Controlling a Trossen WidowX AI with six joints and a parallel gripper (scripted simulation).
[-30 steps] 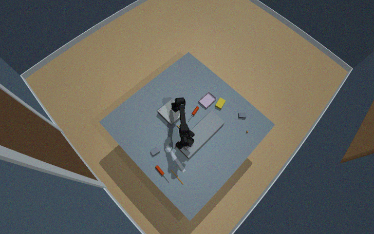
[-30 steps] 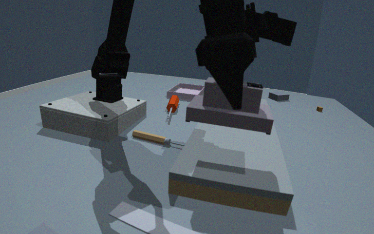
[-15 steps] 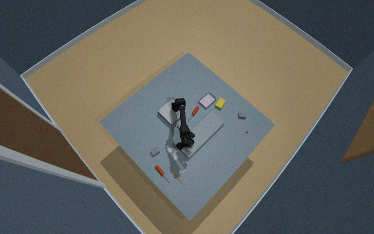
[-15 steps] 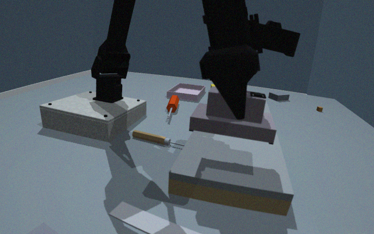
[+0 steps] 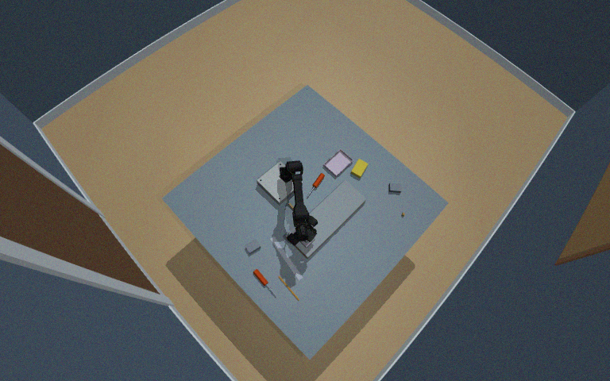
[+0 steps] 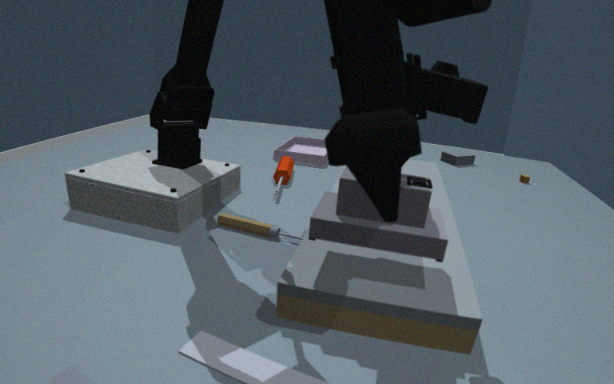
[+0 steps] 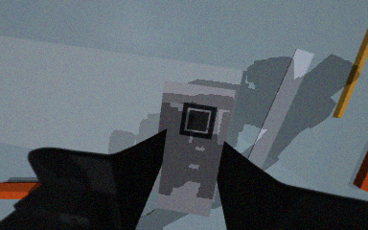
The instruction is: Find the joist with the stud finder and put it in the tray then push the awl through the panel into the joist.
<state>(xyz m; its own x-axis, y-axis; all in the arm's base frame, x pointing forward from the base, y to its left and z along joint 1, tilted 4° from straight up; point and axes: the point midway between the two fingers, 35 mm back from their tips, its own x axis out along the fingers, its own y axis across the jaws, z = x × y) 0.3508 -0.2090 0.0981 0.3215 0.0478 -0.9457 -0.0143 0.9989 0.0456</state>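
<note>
My gripper [image 6: 389,211] [image 7: 192,135] is shut on the stud finder [image 6: 376,238] [image 7: 197,91], a pinkish-grey block with a wider base and a dark square window. It hangs level, a little above the near end of the floor panel [image 5: 337,206] [image 6: 384,296] [image 7: 72,91], with its shadow on the panel top. The panel is a long grey board with a tan layer at its end. The awl [image 6: 246,225], with a wooden handle and thin metal shaft, lies between the arm's base and the panel. The pink tray [image 5: 337,163] [image 6: 308,159] stands at the back, empty. No hole shows in the visible panel top.
An orange screwdriver [image 5: 318,180] [image 6: 284,170] lies between panel and tray; another [image 5: 260,276] lies near a thin yellow stick [image 5: 288,287] [image 7: 352,77]. A yellow block [image 5: 359,167] is beside the tray. Grey blocks [image 5: 395,187] [image 5: 252,246] and a pale strip [image 6: 235,358] [image 7: 275,115] lie around.
</note>
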